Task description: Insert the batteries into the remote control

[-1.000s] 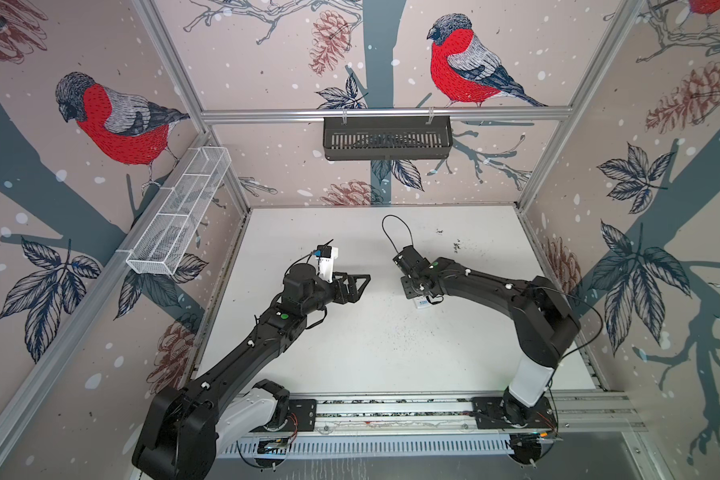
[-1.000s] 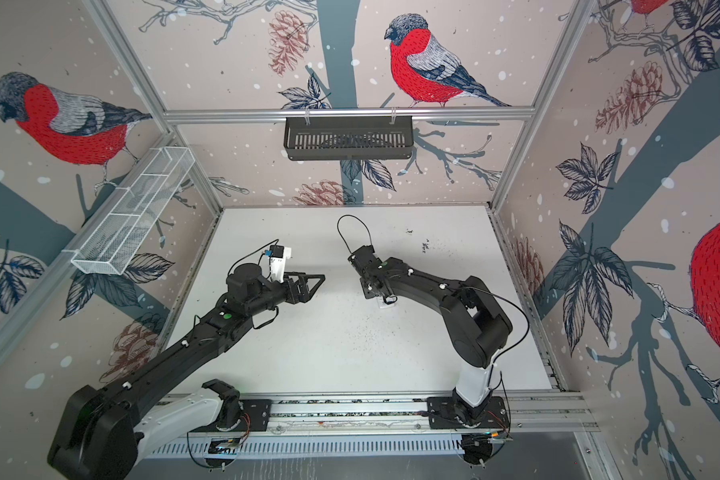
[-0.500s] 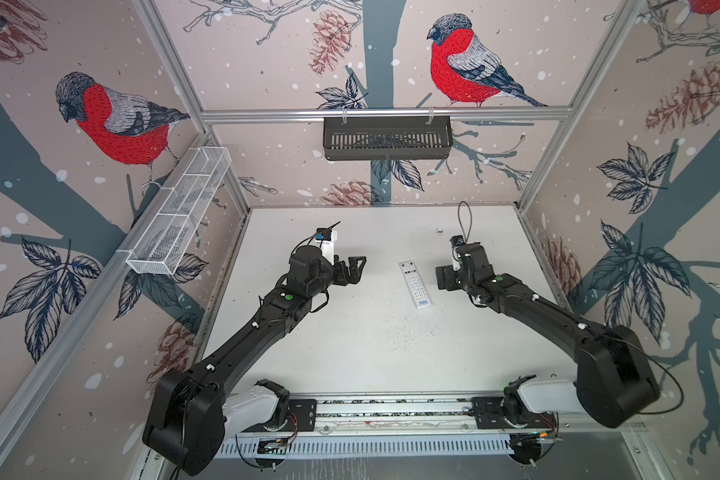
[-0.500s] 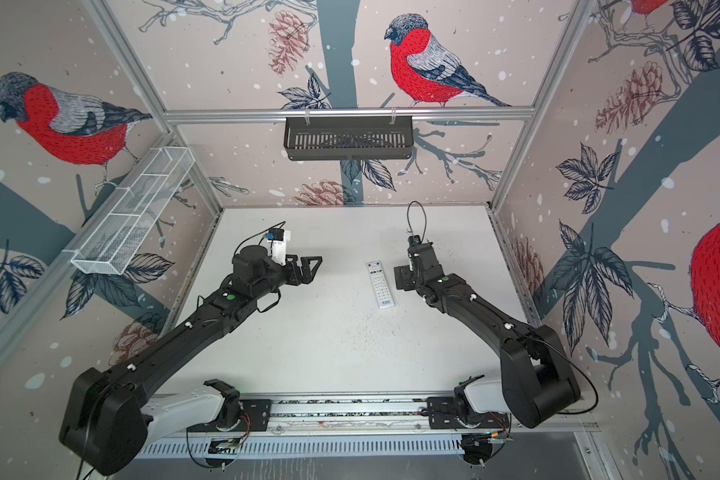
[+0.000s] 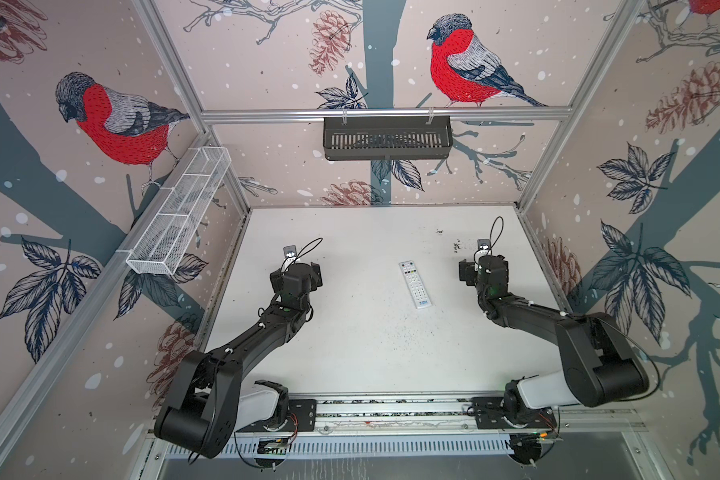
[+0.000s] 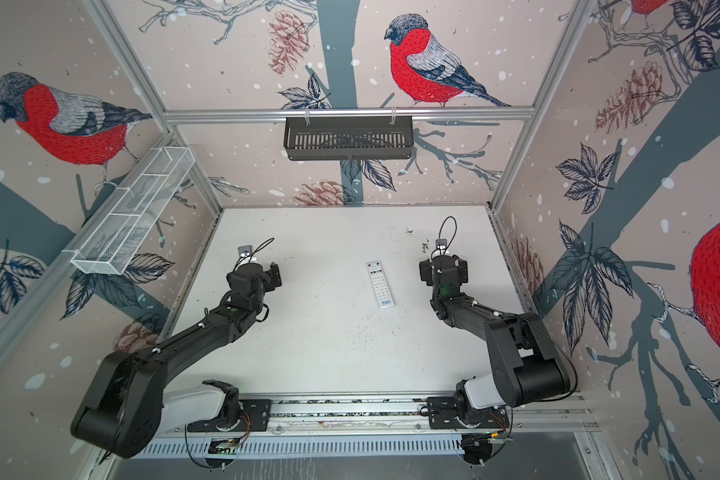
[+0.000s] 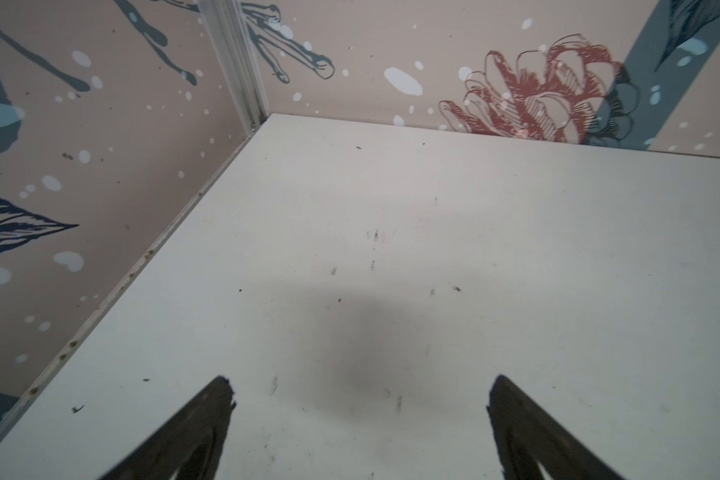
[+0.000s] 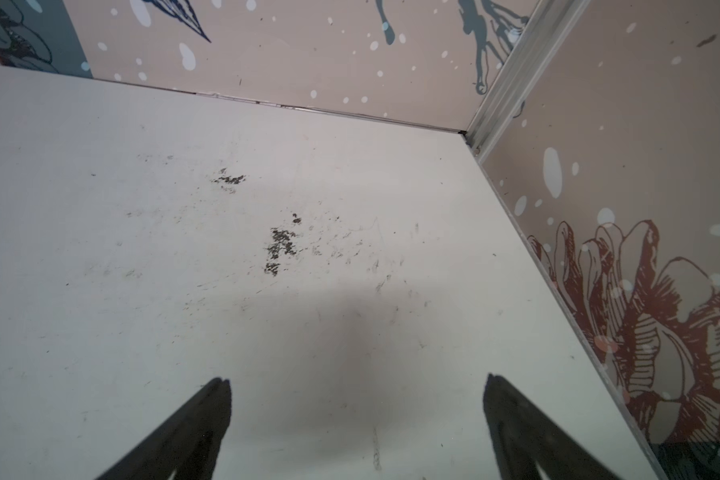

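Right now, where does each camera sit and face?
Top view: above near edge, looking down at table, remote; left arm, right arm show.
Top view: alongside, same aim, remote.
Left wrist: on left arm, facing far left corner; open left gripper.
Right wrist: on right arm, facing far right corner; open right gripper.
Top views share nearly everything; wrists, only table.

Walls: your booth has beige wallpaper (image 5: 267,62) with red-breasted birds, pine cones and dark leaves.
Frame: aluminium rails (image 5: 267,115) at the corners and across the back.
Table: white table (image 5: 371,232), dark scuffs far right.
Storage: black basket (image 5: 387,143) on the back rail; white wire basket (image 5: 175,212) on the wall to your left.
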Controlling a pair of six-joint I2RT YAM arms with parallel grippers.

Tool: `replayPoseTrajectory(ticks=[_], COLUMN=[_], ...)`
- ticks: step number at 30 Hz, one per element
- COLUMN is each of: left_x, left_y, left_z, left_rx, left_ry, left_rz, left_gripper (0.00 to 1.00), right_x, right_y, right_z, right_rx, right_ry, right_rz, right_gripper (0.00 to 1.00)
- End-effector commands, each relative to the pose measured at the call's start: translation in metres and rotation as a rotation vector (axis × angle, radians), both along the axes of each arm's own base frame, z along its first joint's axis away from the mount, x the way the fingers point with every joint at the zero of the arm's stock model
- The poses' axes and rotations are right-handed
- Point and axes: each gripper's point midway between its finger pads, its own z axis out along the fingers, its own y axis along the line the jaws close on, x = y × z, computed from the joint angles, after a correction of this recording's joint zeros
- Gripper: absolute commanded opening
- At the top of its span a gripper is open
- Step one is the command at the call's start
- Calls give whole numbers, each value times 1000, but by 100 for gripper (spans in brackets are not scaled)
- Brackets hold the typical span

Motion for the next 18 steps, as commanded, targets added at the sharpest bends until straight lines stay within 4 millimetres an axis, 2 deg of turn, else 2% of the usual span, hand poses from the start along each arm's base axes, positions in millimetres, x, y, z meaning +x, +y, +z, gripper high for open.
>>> replayPoseTrajectory(ticks=[1,6,8,11,18], left_x=[12,9,8,6,-4], left_y=[26,38,39,37,43], left_z=[26,26,19,9,13], left_rx=[14,7,48,77,90], left_ry=[-127,-235,-213,-234,-341], left_rz=[118,98,86,57,20], left_gripper=[96,96,96,96,96], right_x=[0,2,-1,-7,-14], right_y=[-14,-38,-42,-43,-39], right_z=[34,17,16,17,11], right_rx=[18,109,138,151,161], right_ry=[-196,-165,-179,-204,-236], right_rz=[-38,-83,-77,-67,-21], right_gripper=[97,97,97,97,98])
